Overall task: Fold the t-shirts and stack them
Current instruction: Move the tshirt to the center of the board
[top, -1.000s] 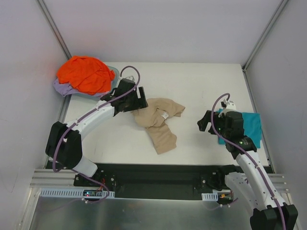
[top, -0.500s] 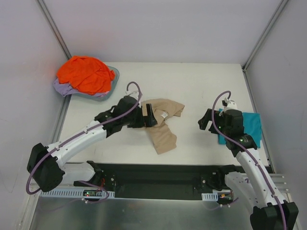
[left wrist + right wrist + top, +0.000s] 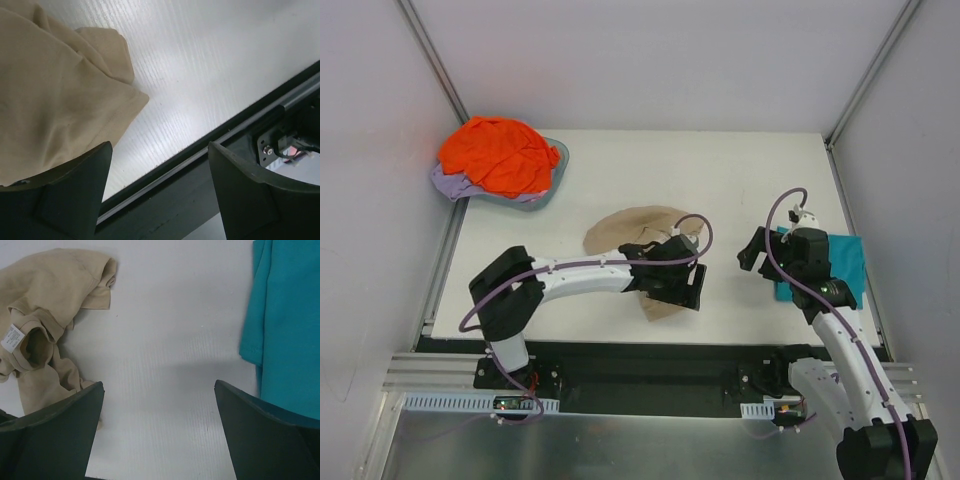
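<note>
On the white bench (image 3: 740,175), the left claw (image 3: 159,150) gapes empty over the crumpled tan cloth t-shirt (image 3: 620,225), its arm hiding part of the shirt, while the right claw (image 3: 159,385), open wider and also empty, hangs beside the flat teal cloth t-shirt (image 3: 845,262).

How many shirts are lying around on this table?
4: a tan shirt mid-table, a teal shirt at the right edge, an orange shirt heaped over a lavender shirt in the basin, far left. More might hide underneath.

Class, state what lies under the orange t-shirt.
A lavender t-shirt pokes out beneath the orange t-shirt, both in a basin. Anything else underneath is covered.
</note>
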Robot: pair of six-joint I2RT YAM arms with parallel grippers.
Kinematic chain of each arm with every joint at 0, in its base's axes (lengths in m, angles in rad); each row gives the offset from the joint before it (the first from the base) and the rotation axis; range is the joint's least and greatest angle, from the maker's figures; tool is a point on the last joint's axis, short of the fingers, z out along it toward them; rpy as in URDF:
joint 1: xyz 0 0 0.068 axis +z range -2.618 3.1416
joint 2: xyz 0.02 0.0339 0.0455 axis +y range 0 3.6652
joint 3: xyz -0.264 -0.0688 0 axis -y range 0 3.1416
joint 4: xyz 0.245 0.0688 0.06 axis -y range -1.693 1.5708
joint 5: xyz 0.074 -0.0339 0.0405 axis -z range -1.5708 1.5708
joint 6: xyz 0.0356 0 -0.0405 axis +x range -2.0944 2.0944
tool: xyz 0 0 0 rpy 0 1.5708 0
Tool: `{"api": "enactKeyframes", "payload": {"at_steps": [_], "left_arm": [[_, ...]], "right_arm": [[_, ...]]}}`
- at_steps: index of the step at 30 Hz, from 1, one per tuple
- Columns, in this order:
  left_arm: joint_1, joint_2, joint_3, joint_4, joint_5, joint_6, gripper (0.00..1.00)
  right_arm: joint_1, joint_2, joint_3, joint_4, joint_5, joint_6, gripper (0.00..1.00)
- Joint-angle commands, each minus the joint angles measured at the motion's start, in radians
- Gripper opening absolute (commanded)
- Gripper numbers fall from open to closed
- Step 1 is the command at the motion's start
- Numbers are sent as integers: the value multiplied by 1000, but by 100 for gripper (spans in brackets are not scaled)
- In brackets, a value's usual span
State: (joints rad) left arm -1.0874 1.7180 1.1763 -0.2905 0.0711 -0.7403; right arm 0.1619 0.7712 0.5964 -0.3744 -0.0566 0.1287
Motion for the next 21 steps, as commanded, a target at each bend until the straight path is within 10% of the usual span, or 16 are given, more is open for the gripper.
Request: {"api": "enactKeyframes", "payload": {"at_steps": [1,21], "left_arm": [[-5,98,86,-30,4,-5,73],[-39,331,266,-282,-218,-18,27]], "right_arm": [[-28,-39,40,-20,15,11,97],[-61,-7,42,-21,-2,2,97]]}}
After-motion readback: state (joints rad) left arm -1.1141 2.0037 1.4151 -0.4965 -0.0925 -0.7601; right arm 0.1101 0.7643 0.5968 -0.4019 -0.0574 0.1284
